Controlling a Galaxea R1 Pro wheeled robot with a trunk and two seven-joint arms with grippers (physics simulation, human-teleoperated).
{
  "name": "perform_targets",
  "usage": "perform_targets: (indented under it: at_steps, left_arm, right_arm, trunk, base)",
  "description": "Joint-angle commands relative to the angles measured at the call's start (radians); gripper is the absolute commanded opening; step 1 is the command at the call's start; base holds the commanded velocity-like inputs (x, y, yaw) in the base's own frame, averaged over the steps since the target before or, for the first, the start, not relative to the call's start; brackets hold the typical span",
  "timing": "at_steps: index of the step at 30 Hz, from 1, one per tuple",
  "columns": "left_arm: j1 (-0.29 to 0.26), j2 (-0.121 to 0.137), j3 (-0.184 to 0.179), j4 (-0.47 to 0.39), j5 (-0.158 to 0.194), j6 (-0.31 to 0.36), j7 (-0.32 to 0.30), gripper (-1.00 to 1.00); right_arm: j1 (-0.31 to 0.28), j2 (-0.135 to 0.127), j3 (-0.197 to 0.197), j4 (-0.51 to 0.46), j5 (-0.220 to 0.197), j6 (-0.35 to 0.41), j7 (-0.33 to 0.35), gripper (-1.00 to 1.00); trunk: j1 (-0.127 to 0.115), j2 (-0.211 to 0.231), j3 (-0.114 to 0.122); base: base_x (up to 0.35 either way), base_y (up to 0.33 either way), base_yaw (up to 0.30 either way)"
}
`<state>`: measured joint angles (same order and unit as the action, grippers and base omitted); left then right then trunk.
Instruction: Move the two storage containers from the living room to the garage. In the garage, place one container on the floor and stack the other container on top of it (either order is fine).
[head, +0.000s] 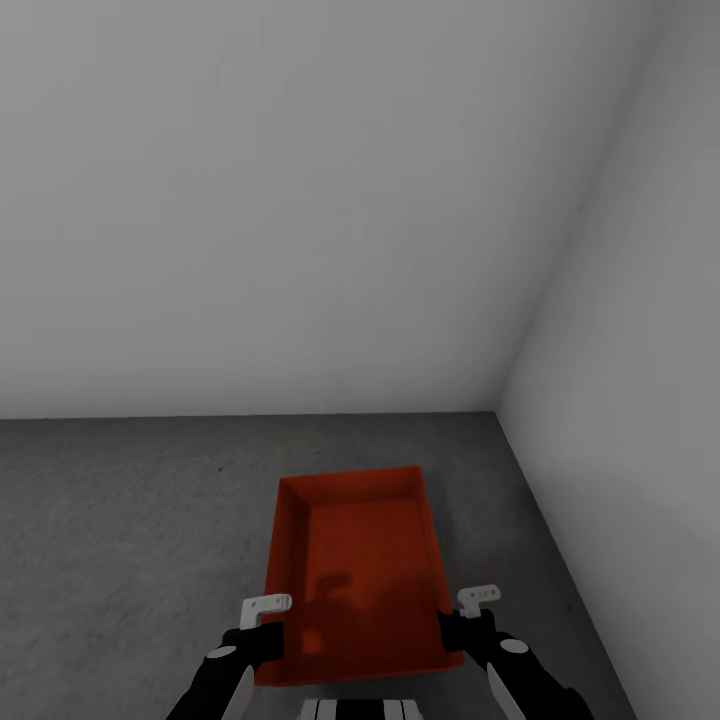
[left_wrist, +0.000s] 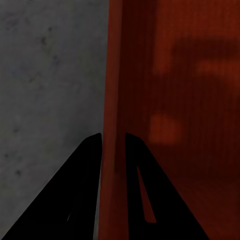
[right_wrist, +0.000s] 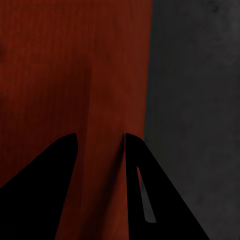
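One orange-red storage container (head: 352, 570) lies lengthwise in front of me over the dark grey garage floor (head: 120, 540), near a corner of white walls. My left gripper (head: 264, 628) is shut on its left side wall, one finger (left_wrist: 80, 195) outside and one inside. In the left wrist view that wall (left_wrist: 113, 100) runs straight between the two black fingers. My right gripper (head: 462, 618) has both fingers on the inner side of the container's right wall (right_wrist: 112, 125) with its jaws wider apart and a gap on the inner side. Whether the container rests on the floor cannot be told.
White walls meet in a corner (head: 498, 408) ahead and to the right, and the right wall (head: 640, 420) runs close beside the container. Open concrete floor stretches to the left. My trunk's top (head: 358, 710) shows at the head view's lower edge.
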<state>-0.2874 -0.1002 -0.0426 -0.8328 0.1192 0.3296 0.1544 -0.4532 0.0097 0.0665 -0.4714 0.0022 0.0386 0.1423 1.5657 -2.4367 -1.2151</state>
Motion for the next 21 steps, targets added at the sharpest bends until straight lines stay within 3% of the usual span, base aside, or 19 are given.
perform_targets:
  at_steps: [1,10,21]
  left_arm:
    - [0.001,0.018,-0.003,-0.003,-0.050,-0.030,0.040,-1.00]
    - [0.001,0.018,-0.003,-0.003,-0.050,-0.030,0.040,-1.00]
    - [0.001,0.018,-0.003,-0.003,-0.050,-0.030,0.040,-1.00]
  right_arm:
    - [-0.001,-0.001,-0.005,0.001,-0.044,0.004,0.059,-1.00]
    - [-0.001,-0.001,-0.005,0.001,-0.044,0.004,0.059,-1.00]
    - [-0.001,-0.001,-0.005,0.001,-0.044,0.004,0.060,-1.00]
  trunk:
    - [0.000,0.000,-0.001]
    - [0.030,-0.056,-0.026]
    - [0.030,-0.056,-0.026]
  base:
    - [0.000,0.000,0.000]
    - [0.000,0.000,0.000]
    - [0.000,0.000,0.000]
